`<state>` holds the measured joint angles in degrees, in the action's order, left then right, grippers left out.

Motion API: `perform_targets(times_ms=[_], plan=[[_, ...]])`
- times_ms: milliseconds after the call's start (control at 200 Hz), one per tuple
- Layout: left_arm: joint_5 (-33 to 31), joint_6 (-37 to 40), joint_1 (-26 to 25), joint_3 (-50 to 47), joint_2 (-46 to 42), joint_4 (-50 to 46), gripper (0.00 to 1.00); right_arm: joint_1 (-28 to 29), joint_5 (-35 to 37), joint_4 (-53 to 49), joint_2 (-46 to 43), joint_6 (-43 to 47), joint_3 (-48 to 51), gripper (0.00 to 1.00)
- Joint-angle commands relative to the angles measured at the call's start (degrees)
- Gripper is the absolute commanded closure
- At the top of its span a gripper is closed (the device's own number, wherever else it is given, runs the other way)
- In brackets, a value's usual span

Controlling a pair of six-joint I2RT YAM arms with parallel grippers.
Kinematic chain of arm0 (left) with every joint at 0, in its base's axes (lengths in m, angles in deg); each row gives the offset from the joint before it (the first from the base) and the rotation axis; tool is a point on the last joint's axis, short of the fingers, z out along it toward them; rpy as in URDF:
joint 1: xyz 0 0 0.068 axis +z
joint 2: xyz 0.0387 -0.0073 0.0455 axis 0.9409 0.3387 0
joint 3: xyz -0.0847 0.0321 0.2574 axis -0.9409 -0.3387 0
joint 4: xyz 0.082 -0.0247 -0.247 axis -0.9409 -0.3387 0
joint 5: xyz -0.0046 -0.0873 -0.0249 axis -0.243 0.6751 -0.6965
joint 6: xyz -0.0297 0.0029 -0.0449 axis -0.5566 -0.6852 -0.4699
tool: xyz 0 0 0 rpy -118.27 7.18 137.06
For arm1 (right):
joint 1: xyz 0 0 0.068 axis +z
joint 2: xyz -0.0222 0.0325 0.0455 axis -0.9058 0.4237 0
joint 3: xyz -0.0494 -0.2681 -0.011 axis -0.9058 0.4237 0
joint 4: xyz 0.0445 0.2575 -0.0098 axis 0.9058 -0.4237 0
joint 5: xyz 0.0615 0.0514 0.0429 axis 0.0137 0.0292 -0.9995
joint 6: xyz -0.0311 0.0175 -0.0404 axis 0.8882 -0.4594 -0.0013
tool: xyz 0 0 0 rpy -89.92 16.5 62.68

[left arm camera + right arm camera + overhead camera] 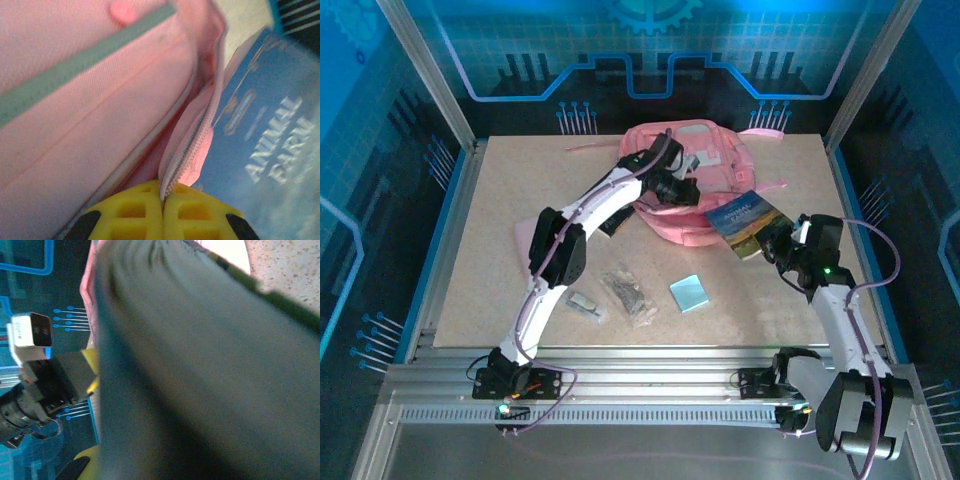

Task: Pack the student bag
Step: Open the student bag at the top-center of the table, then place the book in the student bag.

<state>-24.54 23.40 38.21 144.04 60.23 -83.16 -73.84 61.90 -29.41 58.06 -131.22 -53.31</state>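
Fabric of the student bag (735, 165) lies pink and slumped at the upper middle of the worktop (500, 200) in the top view. We see the left jaws clenched on the bag's zip edge (192, 150), their yellow pads (132, 215) pressed together with the zip tape between them. Just right of the bag, the right jaws grasp a blue book (748, 220) titled Animal Farm. Lower on the worktop lie a pale blue square (690, 293), a clear packet of dark bits (628, 292) and a smaller packet (585, 302), all apart from the bag.
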Motion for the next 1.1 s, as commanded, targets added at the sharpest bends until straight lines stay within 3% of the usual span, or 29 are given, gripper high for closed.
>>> perform_targets(times_ms=[0,250,425,645,800,951,1096], plan=[[2.6,-7.0,1.0,7.9,-3.7,7.7,1.00,1.2,-1.4,5.4,-0.9,-2.7,-0.6,1.00],[2.4,-9.0,-0.5,9.8,-4.5,10.2,1.00,8.5,2.2,15.3,6.0,-7.4,-1.8,1.00],[-2.9,-10.5,-0.5,11.9,-4.0,13.4,1.00,14.2,5.8,18.7,11.0,-13.5,-2.7,1.00],[-5.3,-11.4,0.1,16.8,-0.8,13.6,1.00,15.6,11.8,8.1,1.1,-17.3,0.6,1.00],[-4.9,-13.1,-0.1,16.4,-0.8,16.0,1.00,17.5,14.5,7.0,-3.6,-20.5,3.8,1.00],[-3.2,-12.8,-1.3,15.5,-2.2,16.7,1.00,17.8,15.3,15.5,-0.7,-19.0,4.8,1.00],[-0.5,-13.6,-2.2,8.1,-6.4,18.9,1.00,17.5,17.2,24.5,5.5,-13.7,2.0,1.00]])
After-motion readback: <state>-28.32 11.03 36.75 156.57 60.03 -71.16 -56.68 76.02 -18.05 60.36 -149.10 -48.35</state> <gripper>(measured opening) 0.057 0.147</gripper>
